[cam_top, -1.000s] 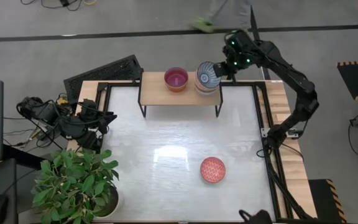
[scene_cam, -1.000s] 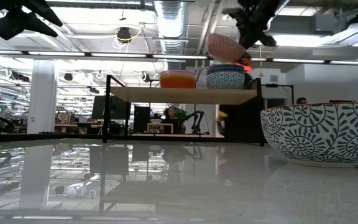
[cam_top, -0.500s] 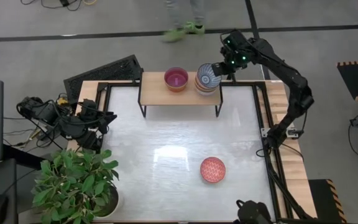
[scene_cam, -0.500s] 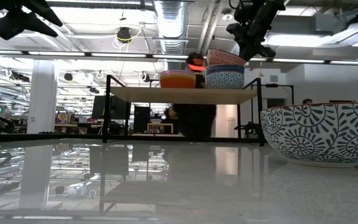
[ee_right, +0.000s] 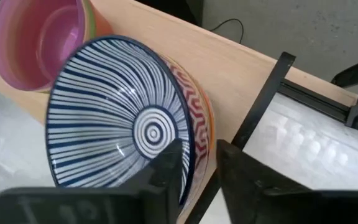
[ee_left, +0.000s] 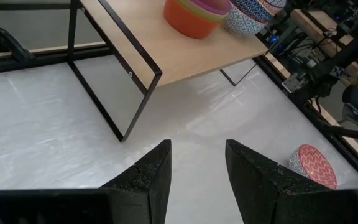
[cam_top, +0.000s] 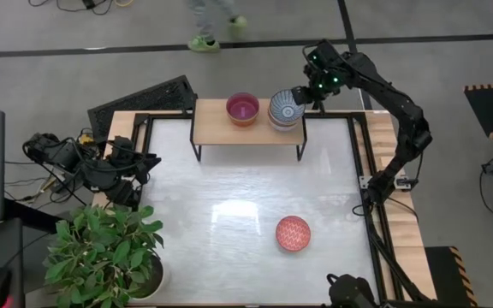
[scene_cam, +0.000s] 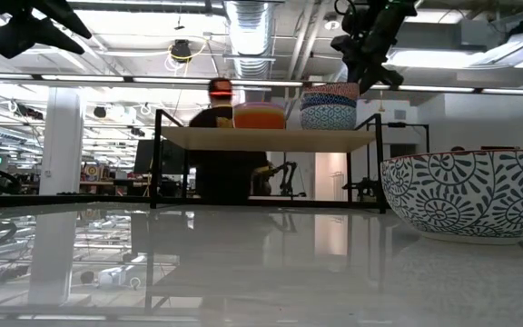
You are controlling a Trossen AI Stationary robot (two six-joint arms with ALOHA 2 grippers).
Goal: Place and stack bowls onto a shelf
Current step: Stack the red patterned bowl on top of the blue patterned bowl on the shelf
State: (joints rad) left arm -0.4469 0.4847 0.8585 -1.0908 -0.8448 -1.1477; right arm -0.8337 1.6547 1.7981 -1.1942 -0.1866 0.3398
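Two stacks of bowls stand on one shelf (cam_top: 229, 127): the magenta-topped stack (cam_top: 243, 109) and the striped-topped stack (cam_top: 285, 111). One red-patterned bowl (cam_top: 293, 233) sits on the table (cam_top: 229, 222). One plant (cam_top: 101, 252).

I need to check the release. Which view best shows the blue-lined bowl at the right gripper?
The right wrist view: the blue-lined bowl fills it, with the right gripper straddling its rim. The high view shows it small atop the right stack on the shelf; the low view only its side; the left wrist view a cropped edge.
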